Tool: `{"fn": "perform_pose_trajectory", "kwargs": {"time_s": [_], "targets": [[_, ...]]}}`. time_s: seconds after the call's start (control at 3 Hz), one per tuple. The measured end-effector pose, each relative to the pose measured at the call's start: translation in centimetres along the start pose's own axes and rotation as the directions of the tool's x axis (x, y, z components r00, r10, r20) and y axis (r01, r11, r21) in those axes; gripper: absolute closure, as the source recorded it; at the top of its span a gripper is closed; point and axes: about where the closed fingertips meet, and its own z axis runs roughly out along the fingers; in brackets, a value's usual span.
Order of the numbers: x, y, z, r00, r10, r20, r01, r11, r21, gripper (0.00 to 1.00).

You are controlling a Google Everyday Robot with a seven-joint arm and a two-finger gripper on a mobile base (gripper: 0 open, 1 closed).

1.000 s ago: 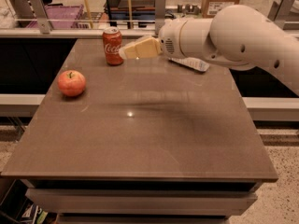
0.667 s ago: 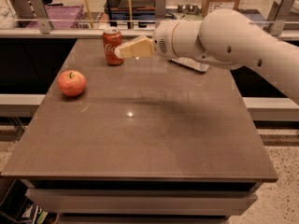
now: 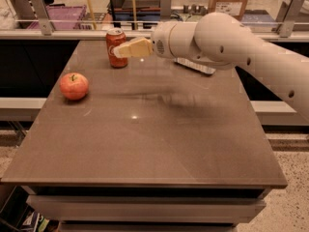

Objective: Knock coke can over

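Observation:
A red coke can [image 3: 115, 42] with a silver top stands upright near the far left of the brown table [image 3: 145, 139]. My gripper [image 3: 119, 51] reaches in from the right on a thick white arm [image 3: 227, 42]. Its pale fingertips overlap the can's right side at about mid height. The can shows no tilt.
A red apple [image 3: 74, 86] lies on the table's left side, in front of the can. A flat grey object [image 3: 195, 66] lies on the table under the arm. Beyond the far edge runs a rail with a purple bin [image 3: 63, 16] and boxes.
The gripper has moved left, and its tips overlap the can's side in the view. The can still stands upright in the same place.

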Motion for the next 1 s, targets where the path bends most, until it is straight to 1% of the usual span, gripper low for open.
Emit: {"fn": "perform_pose_trajectory", "kwargs": {"time_s": [0.67, 1.0], "targets": [[-0.1, 0.7, 3.7, 0.999, 0.004, 0.037, -0.002, 0.9984, -0.056, 0.0], [0.2, 1.1, 5.0, 0.998, 0.018, 0.062, -0.014, 0.9978, -0.064, 0.0]]}}
